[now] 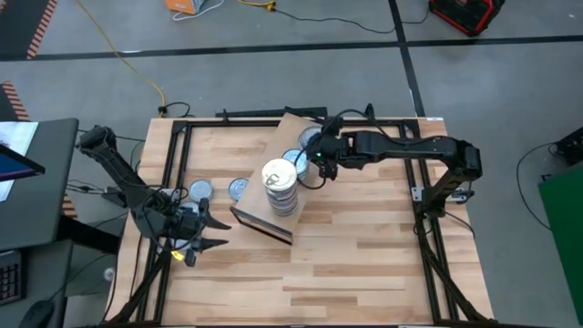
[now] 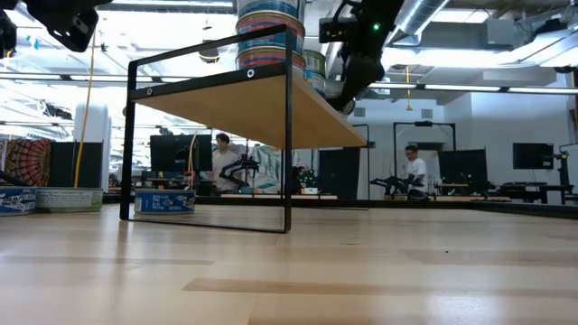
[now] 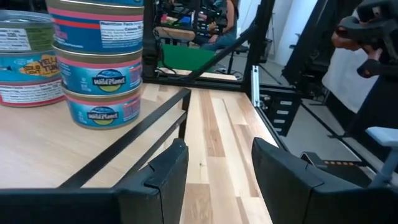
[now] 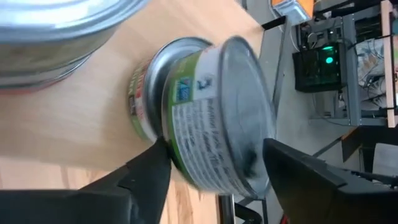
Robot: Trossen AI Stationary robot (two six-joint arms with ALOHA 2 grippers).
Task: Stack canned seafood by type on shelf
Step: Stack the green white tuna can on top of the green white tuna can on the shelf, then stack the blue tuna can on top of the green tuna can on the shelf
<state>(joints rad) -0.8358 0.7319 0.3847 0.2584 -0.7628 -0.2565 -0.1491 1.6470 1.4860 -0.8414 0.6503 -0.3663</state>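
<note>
Hovering over the shelf (image 1: pixel 282 146), the right claw (image 4: pixel 211 165) has its fingers apart around a green-labelled can (image 4: pixel 205 118) sitting atop another, seemingly matching it by type beside the tall stack (image 1: pixel 280 187); the left claw (image 1: pixel 208 232) waits open above the table (image 1: pixel 364 255).

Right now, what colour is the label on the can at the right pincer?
Green and white, on the can; right wrist view.

floor: grey concrete (image 1: pixel 510 82), dark seams
cable: yellow (image 1: pixel 118 55), upper left of high view
red case: (image 1: pixel 466 13) top right corner
orange item: (image 1: pixel 187 6) top edge
side desk: dark (image 1: pixel 36 182), far left
people: two seated (image 2: pixel 414 167), background of low view
</note>
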